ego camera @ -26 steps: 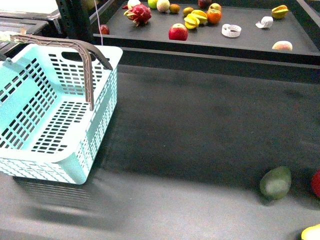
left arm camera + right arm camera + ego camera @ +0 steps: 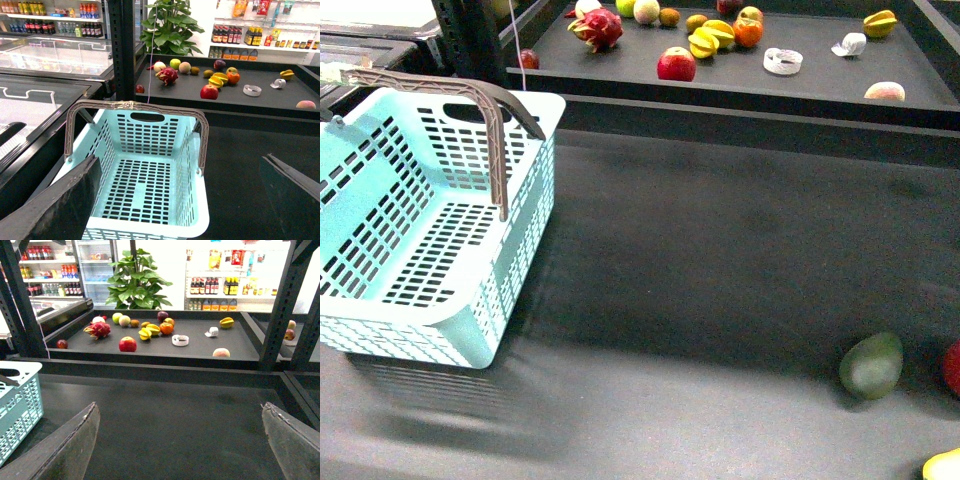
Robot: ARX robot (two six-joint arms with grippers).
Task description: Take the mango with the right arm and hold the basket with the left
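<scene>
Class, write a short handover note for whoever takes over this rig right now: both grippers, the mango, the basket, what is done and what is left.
Left gripper: open, empty, facing the basket without touching it.
Right gripper: open, empty, above the table.
Basket: empty, on the table's left side.
Mango: probably the green fruit at the front view's lower right, near a yellow fruit cut off at the corner.
Done: nothing yet.
Left: hold the basket with the left, pick the mango with the right.
</scene>
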